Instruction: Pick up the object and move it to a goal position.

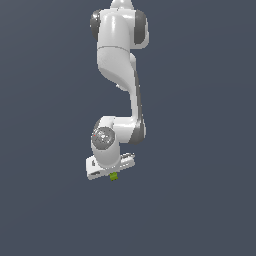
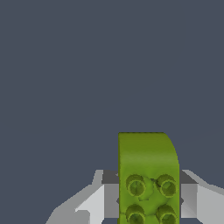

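Note:
The object is a tiny lime-green block that peeks out just under the white gripper at the end of the arm in the exterior view. In the wrist view the object fills the lower middle: a lime-green oblong with round studs on its face and one rounded corner. Grey fingers press against both of its sides, so the gripper is shut on it. Whether the block touches the floor cannot be told.
The white arm reaches down from the top of the exterior view over a plain dark blue-grey floor. No other objects or goal marker show in either view.

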Action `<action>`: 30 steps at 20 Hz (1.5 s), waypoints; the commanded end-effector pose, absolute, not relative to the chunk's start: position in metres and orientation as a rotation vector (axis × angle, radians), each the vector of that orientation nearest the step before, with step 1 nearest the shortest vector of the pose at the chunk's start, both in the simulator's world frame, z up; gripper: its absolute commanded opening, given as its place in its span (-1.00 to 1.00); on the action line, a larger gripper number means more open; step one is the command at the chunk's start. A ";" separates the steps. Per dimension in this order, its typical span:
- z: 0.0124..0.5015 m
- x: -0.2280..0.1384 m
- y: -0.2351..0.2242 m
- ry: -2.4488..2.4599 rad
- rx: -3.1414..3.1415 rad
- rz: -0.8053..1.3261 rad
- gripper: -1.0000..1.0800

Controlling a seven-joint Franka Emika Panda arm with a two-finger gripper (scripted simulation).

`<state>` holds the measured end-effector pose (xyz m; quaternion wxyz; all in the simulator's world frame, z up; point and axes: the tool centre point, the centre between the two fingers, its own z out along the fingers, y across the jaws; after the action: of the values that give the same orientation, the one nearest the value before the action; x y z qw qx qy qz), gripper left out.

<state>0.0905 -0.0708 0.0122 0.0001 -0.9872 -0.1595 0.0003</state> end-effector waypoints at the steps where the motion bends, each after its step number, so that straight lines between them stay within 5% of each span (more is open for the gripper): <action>1: 0.012 0.091 -0.071 -0.501 -3.101 0.000 -1.00; 15: 0.029 0.082 -0.063 -0.501 -3.101 0.000 -1.00; 30: 0.115 0.037 -0.021 -0.502 -3.102 0.000 -1.00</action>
<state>0.0423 -0.0254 0.1059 -0.0001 -0.9872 -0.1598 0.0001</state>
